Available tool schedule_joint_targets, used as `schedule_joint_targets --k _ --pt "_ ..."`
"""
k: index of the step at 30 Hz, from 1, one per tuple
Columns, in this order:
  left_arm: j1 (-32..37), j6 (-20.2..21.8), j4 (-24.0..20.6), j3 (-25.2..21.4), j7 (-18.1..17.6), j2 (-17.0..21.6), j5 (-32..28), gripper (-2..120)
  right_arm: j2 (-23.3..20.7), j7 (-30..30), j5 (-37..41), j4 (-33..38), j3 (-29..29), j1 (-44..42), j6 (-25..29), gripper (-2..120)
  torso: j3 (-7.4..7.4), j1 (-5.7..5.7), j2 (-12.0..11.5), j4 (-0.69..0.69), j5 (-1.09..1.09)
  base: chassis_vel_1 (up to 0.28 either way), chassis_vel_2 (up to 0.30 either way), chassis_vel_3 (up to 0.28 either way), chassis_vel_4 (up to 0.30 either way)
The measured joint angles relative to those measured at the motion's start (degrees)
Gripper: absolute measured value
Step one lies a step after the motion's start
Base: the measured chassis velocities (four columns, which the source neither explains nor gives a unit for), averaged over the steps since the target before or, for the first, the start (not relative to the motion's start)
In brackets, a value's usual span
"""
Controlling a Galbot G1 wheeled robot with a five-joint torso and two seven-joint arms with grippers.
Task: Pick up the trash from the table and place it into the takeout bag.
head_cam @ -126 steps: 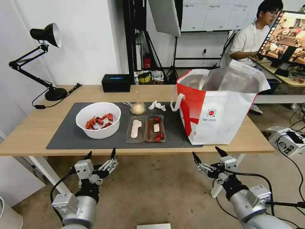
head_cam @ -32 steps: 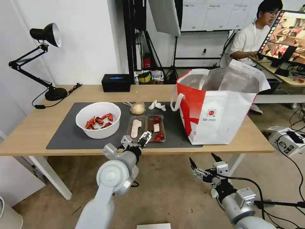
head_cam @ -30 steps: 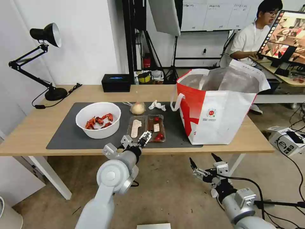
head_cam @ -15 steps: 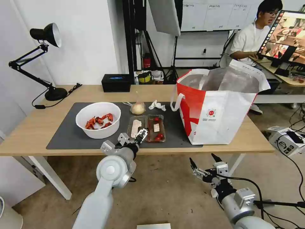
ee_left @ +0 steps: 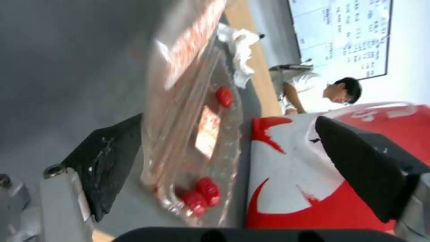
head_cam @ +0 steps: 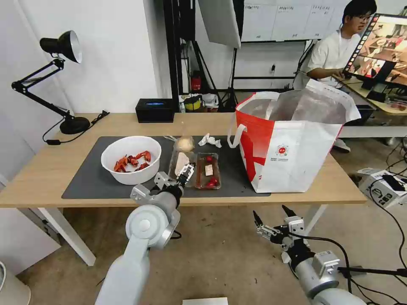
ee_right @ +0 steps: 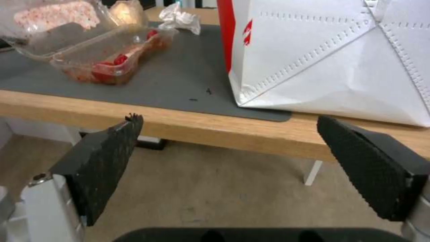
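Right claw [ee_right: 226, 161] below counter [ee_right: 192, 126] edge, black textured fingers spread wide apart, nothing between; white and red takeout bag [ee_right: 331, 57] standing on counter, corner overlapping grey mat [ee_right: 179, 84]; clear hinged tray [ee_right: 103, 57] on mat, lid half raised, red scraps inside; crumpled tissue [ee_right: 181, 20] beyond; small clear bag [ee_right: 127, 11] beside it.

Silver-grey rounded arm links end in the left gripper [head_cam: 183, 173] and right gripper [head_cam: 271, 215], black textured jaws, black cables.
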Motion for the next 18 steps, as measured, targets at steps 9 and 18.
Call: schedule_joint_targets --k 9,18 --pt "-1.23 -0.88 -0.98 -0.88 1.95 0.59 -1.24 100 -0.86 -0.06 0.00 0.17 0.04 -0.28 0.44 100 0.00 0.00 0.00 0.00 0.00 0.000 0.000 0.000 0.000" --pt "-1.69 -0.87 -1.10 -0.11 3.16 0.22 -1.31 100 -1.41 -0.06 0.09 0.38 0.22 -0.44 0.46 100 0.00 0.00 0.00 0.00 0.00 0.000 0.000 0.000 0.000"
